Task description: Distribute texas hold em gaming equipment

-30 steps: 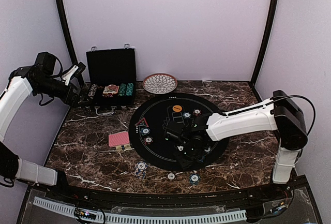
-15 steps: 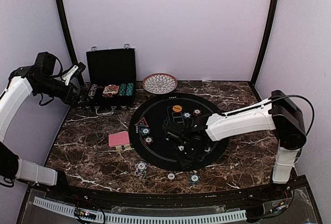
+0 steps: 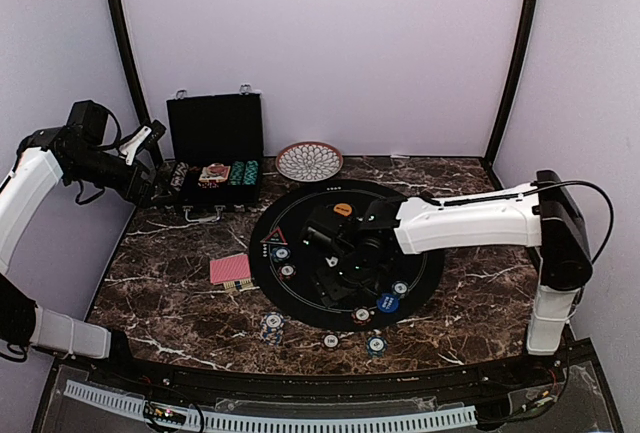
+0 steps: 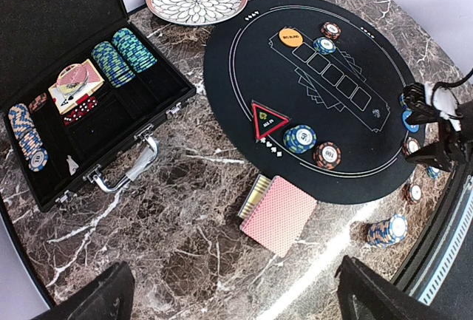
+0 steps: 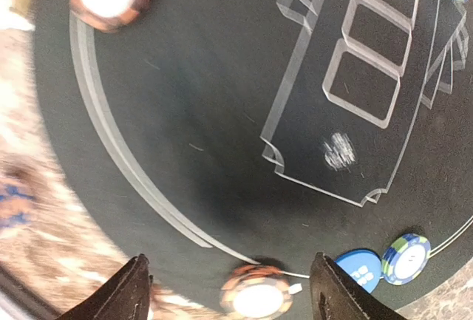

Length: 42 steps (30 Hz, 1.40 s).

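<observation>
One orange disc (image 3: 343, 209), one blue disc (image 3: 387, 302) and one red triangle marker (image 3: 274, 237) lie on the black mat (image 3: 300, 298); one red-backed deck (image 3: 230, 270) sits beside it on the counter (image 3: 180, 293). Two chips (image 4: 330, 30) near the orange disc show only from my wrists. My left hand (image 4: 235, 283) and right hand (image 5: 228, 279) gape wide, both empty.

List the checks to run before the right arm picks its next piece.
1. Right gripper jaws apart, nothing between them: ok.
2. Left gripper jaws wide, empty: ok.
3. Blue round button disc flat on black round felt mat: ok.
4. Blue disc clear of the green-and-blue striped chip beside it: cannot tell.
5. Red-backed card deck on marble table, unobstructed: ok.
6. Black hinged case lid open: ok.
</observation>
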### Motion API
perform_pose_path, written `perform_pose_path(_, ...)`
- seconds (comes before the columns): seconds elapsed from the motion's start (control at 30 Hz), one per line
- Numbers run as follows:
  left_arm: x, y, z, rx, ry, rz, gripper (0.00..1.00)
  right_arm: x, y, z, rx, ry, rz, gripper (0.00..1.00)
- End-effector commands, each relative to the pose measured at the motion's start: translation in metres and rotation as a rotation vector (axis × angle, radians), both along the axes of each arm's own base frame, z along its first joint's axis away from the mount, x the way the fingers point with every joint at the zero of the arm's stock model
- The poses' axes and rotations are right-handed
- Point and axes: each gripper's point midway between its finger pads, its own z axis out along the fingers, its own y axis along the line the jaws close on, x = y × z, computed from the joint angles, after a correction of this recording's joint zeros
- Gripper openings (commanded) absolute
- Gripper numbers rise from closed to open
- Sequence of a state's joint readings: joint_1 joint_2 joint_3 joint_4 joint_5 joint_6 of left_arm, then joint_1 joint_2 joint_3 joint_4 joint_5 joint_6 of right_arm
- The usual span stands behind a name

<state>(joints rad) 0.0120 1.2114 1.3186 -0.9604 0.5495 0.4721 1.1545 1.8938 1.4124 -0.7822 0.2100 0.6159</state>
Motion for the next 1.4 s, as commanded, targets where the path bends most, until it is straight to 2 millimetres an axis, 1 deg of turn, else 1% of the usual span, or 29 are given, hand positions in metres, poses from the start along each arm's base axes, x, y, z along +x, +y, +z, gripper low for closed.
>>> perform_pose_path(0.0,-0.008,-0.004,0.007,-0.005,-0.018,-0.023,0.99,-0.015,0.041,0.045,0.102,-0.038,0.076,0.76)
perform_pose_path(0.07,-0.008,-0.004,0.007,-0.006,-0.017,-0.023,0.99,-0.027,0.06,0.052,0.138,-0.021,0.122,0.79)
perform_pose_path(0.2,-0.008,-0.004,0.006,-0.009,-0.013,-0.024,0.99,-0.049,0.093,0.057,0.182,0.01,0.218,0.87)
perform_pose_path(0.27,-0.009,-0.004,0.005,-0.009,-0.012,-0.024,0.99,-0.056,0.104,0.053,0.183,0.025,0.253,0.91)
perform_pose_path(0.4,-0.009,-0.004,0.006,-0.008,-0.015,-0.025,0.99,-0.064,0.12,0.047,0.197,0.05,0.302,0.97)
perform_pose_path(0.47,-0.009,-0.004,0.006,-0.008,-0.016,-0.025,0.99,-0.065,0.127,0.044,0.192,0.051,0.322,0.98)
perform_pose_path(0.67,-0.01,-0.004,0.006,-0.006,-0.018,-0.024,0.99,-0.06,0.14,0.031,0.159,0.038,0.333,0.98)
perform_pose_path(0.77,-0.01,-0.003,0.006,-0.002,-0.018,-0.026,0.99,-0.06,0.145,0.026,0.155,0.042,0.338,0.93)
perform_pose_path(0.87,-0.01,-0.003,0.006,0.0,-0.021,-0.027,0.99,-0.063,0.148,0.023,0.143,0.044,0.349,0.85)
perform_pose_path(0.97,-0.01,-0.003,0.005,0.0,-0.018,-0.027,0.99,-0.066,0.151,0.02,0.128,0.045,0.361,0.82)
perform_pose_path(1.1,-0.01,-0.003,0.002,-0.002,-0.014,-0.027,0.99,-0.069,0.153,0.015,0.106,0.043,0.372,0.81)
perform_pose_path(1.23,-0.01,-0.004,0.003,-0.002,-0.017,-0.029,0.99,-0.066,0.152,0.009,0.075,0.028,0.368,0.8)
perform_pose_path(1.37,-0.011,-0.004,0.004,0.0,-0.021,-0.03,0.99,-0.063,0.152,0.007,0.049,0.001,0.361,0.79)
